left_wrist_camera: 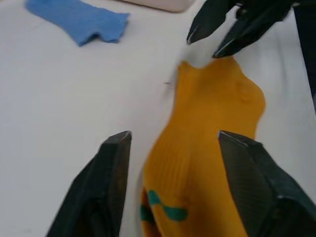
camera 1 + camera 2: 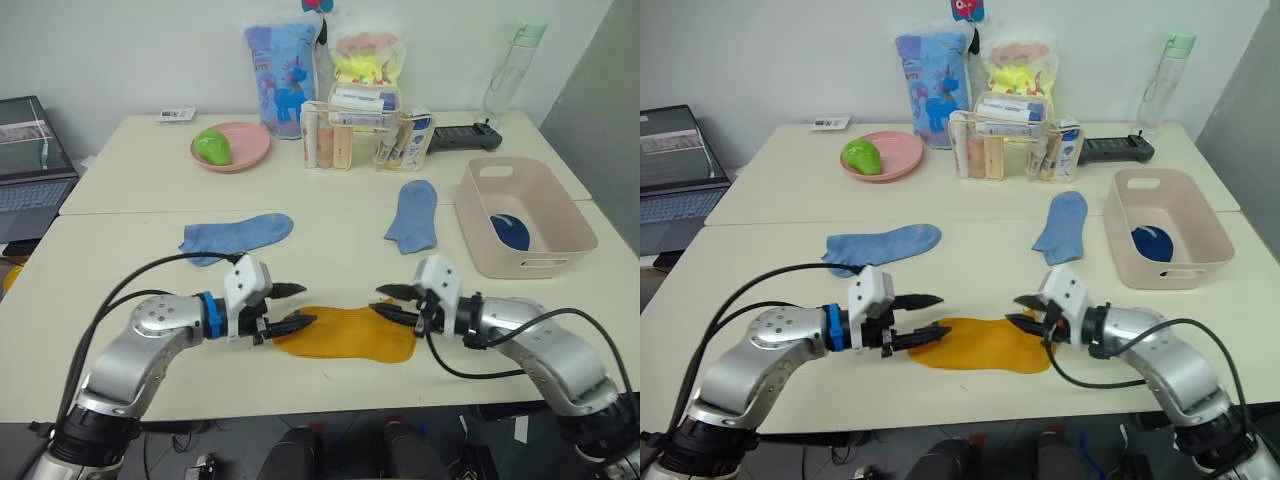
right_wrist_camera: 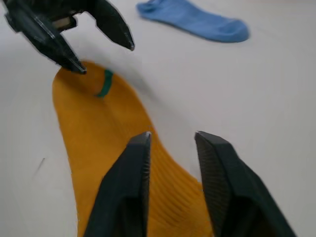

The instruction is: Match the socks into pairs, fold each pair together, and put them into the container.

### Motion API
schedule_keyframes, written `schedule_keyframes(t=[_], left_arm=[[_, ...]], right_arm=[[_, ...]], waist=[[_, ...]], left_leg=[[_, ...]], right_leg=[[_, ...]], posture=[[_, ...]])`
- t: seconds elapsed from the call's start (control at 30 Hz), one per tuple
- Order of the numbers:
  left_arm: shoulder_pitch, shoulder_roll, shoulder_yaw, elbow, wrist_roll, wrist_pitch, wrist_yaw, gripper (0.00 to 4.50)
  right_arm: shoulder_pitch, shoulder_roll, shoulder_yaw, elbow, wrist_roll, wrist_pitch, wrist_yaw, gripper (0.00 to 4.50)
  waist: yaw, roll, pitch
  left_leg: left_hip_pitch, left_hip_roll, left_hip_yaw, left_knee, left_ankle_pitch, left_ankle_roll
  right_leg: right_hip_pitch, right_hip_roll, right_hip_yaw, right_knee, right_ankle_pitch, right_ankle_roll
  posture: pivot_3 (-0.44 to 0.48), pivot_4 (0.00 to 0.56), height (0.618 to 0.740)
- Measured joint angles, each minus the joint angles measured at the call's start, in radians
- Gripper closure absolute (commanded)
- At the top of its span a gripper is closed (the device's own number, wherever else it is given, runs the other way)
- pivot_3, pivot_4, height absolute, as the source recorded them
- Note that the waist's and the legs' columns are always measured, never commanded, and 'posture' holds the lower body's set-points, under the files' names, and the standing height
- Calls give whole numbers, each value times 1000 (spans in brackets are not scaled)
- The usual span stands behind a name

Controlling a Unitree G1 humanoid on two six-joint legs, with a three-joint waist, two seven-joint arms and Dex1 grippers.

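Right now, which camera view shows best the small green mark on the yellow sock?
The left wrist view: the green mark lies close on the mustard yellow sock, between the open left claw fingers. The right wrist view shows it small and farther off. The eye views don't resolve it.

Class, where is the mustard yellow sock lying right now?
The mustard yellow sock lies flat at the table's near edge, between the open left gripper and open right gripper, nearer than both light blue socks.
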State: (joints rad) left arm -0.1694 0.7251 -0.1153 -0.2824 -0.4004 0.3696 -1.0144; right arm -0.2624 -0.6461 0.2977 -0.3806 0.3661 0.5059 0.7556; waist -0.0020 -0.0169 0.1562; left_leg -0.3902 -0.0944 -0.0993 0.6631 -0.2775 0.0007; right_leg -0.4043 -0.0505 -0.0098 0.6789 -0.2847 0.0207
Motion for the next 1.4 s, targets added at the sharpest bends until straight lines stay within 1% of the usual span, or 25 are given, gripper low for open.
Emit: schedule_keyframes(t=[0.03, 0.07, 0.17, 0.2, 0.27, 0.4, 0.57, 0.73, 0.87, 0.97, 1.07, 1.23, 1.33, 1.4], left_arm=[[3, 0, -14, 12, 23, -25, -6, 2910], [11, 0, -29, 29, 51, -52, -7, 3242], [26, -7, -48, 91, 120, -103, 7, 4266], [33, -9, -48, 107, 136, -118, 18, 4454], [54, -17, -48, 138, 159, -145, 32, 4454], [80, -26, -40, 144, 168, -183, 44, 4454], [108, -25, 3, 167, 149, -202, 38, 4454], [125, -22, 25, 130, 93, -178, -5, 4454], [124, -17, 25, 80, 87, -159, -22, 4454], [130, 5, 21, 80, 102, -155, -28, 4454], [146, 26, 3, 95, 146, -162, -27, 4454], [147, 27, 5, 102, 158, -179, -24, 4454], [160, 27, 27, 98, 116, -137, -31, 4454], [182, 33, 49, 66, 37, -37, -50, 4454]], right_arm=[[-1, 1, 13, 25, -23, -24, 15, 4376], [-1, 1, 28, 56, -49, -51, 32, 4500], [13, -8, 46, 131, -112, -106, 60, 4500], [24, -9, 44, 148, -117, -114, 64, 4500], [51, -9, 29, 164, -121, -140, 72, 4500], [90, -14, -2, 163, -134, -174, 85, 4500], [154, -39, -60, 139, -119, -185, 105, 4500], [157, -22, -96, 91, -63, -132, 118, 4500], [148, -14, -95, 25, -32, -92, 135, 4500], [154, -24, -64, 25, -52, -66, 139, 4500], [173, -40, -34, 39, -93, -61, 138, 4500], [189, -63, -50, 33, -108, -75, 141, 4500], [211, -69, -87, 32, -90, -73, 146, 4500], [228, -71, -139, 22, -42, -19, 140, 4500]], waist=[[0, 0, 0], [0, 0, 0], [1, 0, 0], [1, 0, 0], [2, 0, 0], [2, 0, -1], [3, -1, -1], [2, 0, -1], [2, -1, -1], [2, 0, -1], [2, 0, -1], [3, -1, -1], [3, -1, -1], [3, -1, -1]], left_leg=[[0, 0, 0, 0, 0, 0], [0, 0, 0, 0, 0, 0], [0, 0, 0, 0, 0, 0], [0, 0, 0, 0, 0, 0], [0, 0, 0, 0, 0, 0], [0, 0, -1, 1, 0, 0], [1, 0, -1, 1, 0, 0], [1, 0, -1, 1, 0, 0], [1, 0, -1, 1, 0, 0], [1, 0, -1, 1, 0, 0], [1, 0, -1, 1, 0, 0], [1, 0, -1, 1, 0, 0], [1, 0, -1, 1, 0, 0], [1, 0, -1, 1, 0, 0]], right_leg=[[0, 0, 0, 0, 0, 0], [0, 0, 0, 0, 0, 0], [0, 0, 0, 0, 0, 0], [0, 0, 0, 0, 0, 0], [0, 0, 0, 0, 0, 0], [1, 0, 0, 0, 0, 0], [1, 0, 0, 1, 0, 0], [1, 0, 0, 1, 0, 0], [1, 0, 0, 1, 0, 0], [1, 0, 0, 1, 0, 0], [1, 0, 0, 1, 0, 0], [2, 0, -1, 1, 0, 0], [1, 0, 0, 1, 0, 0], [1, 0, -1, 1, 0, 0]], posture=[[0, 150, 740], [0, 150, 740], [0, 150, 740], [0, 150, 740], [0, 150, 740], [0, 150, 740], [0, 150, 740], [0, 150, 740], [0, 150, 740], [0, 150, 740], [0, 150, 740], [0, 150, 740], [0, 150, 740], [0, 150, 740]])
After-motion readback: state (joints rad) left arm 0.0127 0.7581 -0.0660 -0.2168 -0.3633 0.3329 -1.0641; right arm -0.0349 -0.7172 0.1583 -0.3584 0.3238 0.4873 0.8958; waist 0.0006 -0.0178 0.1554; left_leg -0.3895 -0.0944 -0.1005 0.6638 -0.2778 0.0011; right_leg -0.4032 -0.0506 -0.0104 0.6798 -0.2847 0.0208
